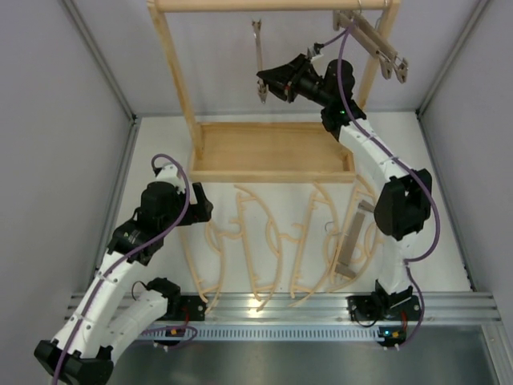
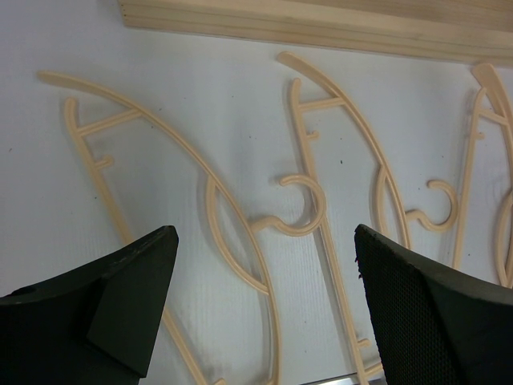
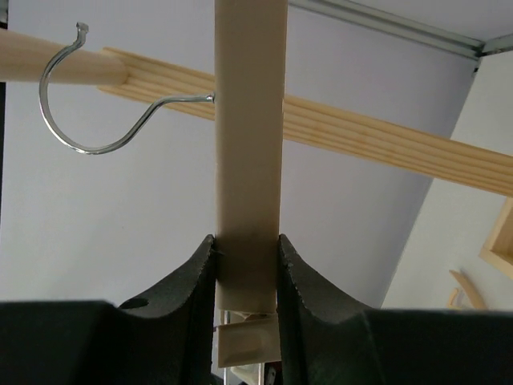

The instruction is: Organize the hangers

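Note:
My right gripper point(image 1: 263, 85) is raised inside the rack and shut on a straight clamp bar point(image 1: 258, 50) that is level under the top rail point(image 1: 240, 6). In the right wrist view the fingers point(image 3: 247, 241) pinch the bar point(image 3: 250, 120). Its metal hook point(image 3: 96, 150) curls at the rail point(image 3: 385, 136); I cannot tell if it rests on it. Two more clamp bars point(image 1: 374, 44) hang at the rail's right end. One clamp bar point(image 1: 350, 241) lies on the table among several pale curved hangers point(image 1: 264, 241). My left gripper point(image 1: 199, 200) is open and empty above the leftmost hangers point(image 2: 160, 136).
The pale wooden rack's tray base point(image 1: 272, 172) stands just behind the lying hangers. Its edge shows at the top of the left wrist view point(image 2: 321, 28). Grey walls close in both sides. A metal rail point(image 1: 321, 305) runs along the near table edge.

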Available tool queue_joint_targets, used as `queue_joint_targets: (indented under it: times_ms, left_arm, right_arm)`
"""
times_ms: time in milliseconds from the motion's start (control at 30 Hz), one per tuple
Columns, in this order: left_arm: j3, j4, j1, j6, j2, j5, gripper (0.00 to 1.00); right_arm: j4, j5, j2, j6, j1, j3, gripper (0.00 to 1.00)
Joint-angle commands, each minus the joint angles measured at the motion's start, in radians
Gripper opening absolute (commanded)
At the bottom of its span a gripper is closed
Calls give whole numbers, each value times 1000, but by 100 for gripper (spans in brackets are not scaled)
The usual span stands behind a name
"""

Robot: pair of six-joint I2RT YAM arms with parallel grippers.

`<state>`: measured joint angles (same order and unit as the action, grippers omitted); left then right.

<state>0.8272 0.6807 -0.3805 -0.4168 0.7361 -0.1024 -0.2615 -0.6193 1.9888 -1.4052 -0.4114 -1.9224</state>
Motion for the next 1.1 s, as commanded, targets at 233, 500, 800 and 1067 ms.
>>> queue_joint_targets:
  times_ms: [233,500,800,1067]
  left_arm:
    - [-3,-44,-6,0,8,-11,95]
    - [-3,-44,-8,0,8,-10,95]
    - [-3,-44,-9,-2,8,-10,95]
    - [-5,-46,-11,0,8,-8,95]
  right_arm:
    - [-91,-39,-140,-12,69,37,0]
    - [-94,-72,-145,-14,69,30,0]
    - [-84,-92,-191,25,25,60,0]
    - [-108,-56,-197,3,-1,43,0]
